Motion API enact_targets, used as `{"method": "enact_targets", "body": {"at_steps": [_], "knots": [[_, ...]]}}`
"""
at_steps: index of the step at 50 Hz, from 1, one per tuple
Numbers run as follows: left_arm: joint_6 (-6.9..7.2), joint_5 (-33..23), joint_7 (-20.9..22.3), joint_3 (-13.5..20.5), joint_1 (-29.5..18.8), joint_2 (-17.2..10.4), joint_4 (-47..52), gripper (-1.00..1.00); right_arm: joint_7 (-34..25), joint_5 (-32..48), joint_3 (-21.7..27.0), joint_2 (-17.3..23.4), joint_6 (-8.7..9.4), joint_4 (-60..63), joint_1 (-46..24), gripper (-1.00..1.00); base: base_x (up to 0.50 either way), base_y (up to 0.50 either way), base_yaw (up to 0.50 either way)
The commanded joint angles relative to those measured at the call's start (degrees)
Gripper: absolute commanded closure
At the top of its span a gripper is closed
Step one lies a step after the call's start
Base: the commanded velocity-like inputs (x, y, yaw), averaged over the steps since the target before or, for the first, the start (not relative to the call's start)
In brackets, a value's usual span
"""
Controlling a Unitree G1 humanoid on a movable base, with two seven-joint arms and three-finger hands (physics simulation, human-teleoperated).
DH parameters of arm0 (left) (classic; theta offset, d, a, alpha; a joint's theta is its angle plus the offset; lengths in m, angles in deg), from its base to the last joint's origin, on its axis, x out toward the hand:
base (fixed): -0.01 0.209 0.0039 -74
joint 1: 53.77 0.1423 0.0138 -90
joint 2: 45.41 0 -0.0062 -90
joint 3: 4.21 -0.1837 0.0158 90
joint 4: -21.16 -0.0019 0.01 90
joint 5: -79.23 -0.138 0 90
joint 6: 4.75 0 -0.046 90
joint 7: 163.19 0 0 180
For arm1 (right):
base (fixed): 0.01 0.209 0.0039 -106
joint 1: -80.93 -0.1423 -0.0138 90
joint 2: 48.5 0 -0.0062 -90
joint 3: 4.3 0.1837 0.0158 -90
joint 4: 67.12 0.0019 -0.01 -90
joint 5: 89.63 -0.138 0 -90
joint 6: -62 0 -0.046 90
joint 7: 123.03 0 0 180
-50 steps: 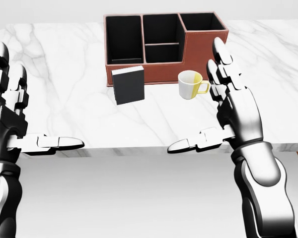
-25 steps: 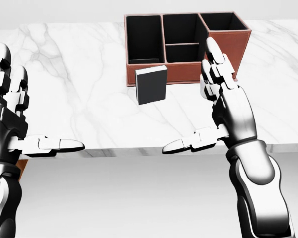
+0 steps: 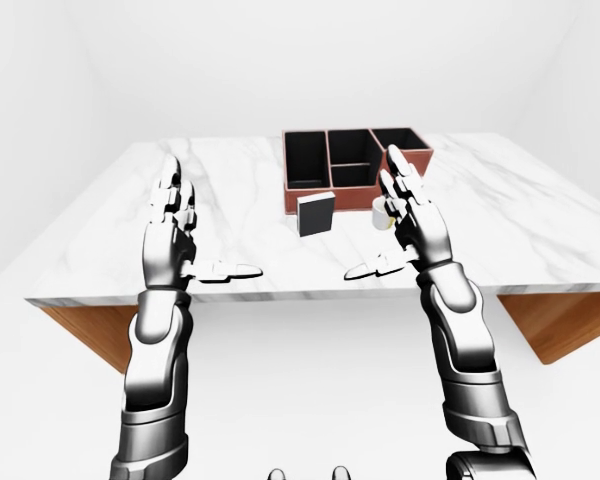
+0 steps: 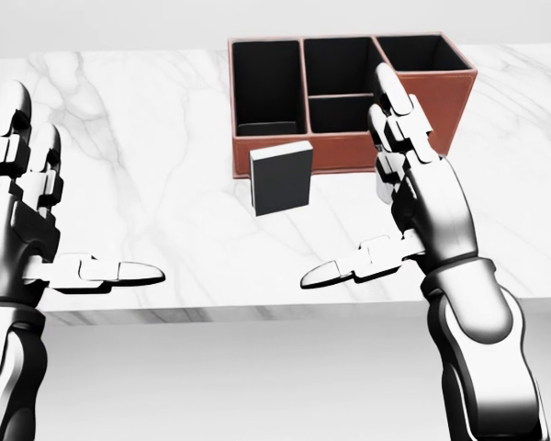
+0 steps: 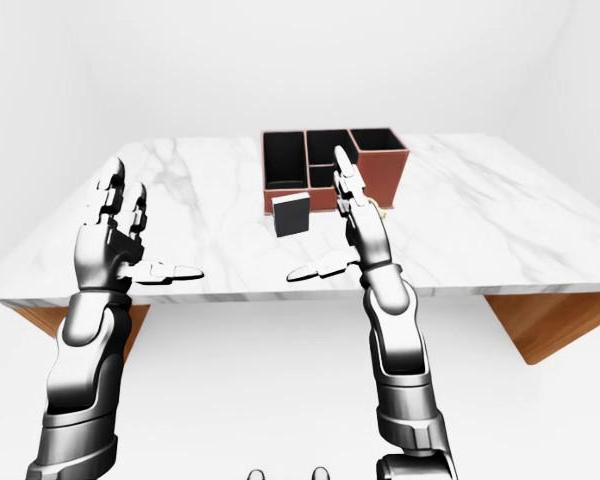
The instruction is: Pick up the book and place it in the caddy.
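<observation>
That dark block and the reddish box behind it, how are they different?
The book is a dark grey, closed solid block; the caddy is reddish-brown outside, open on top and split into black compartments. The book is much the smaller and narrower of the two. The book stands alone, lower in the head view than the caddy, slightly turned; the caddy sits square. Both rest on the white marble table, and neither hand touches them.

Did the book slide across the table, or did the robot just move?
No, it held its place: the book stands just below the caddy and its left compartment, as before. Both shifted right together in the head view, so the camera moved.
</observation>
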Motion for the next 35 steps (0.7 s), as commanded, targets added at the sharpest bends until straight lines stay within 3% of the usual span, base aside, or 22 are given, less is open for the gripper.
{"method": "enact_targets", "body": {"at_steps": [1,35], "knots": [[0.0,-0.3,0.2,-0.2,0.1,0.2,0.0,-1.0,-0.4,0.4,0.0,0.1,0.0,-1.0,-0.1,-1.0,0.3,0.0,0.0],[0.0,-0.1,1.0,-0.5,1.5,0.7,0.9,-1.0,-1.6,3.3,-1.3,-0.7,0.0,0.4,1.7,-1.0,0.31,0.0,0.0]]}}
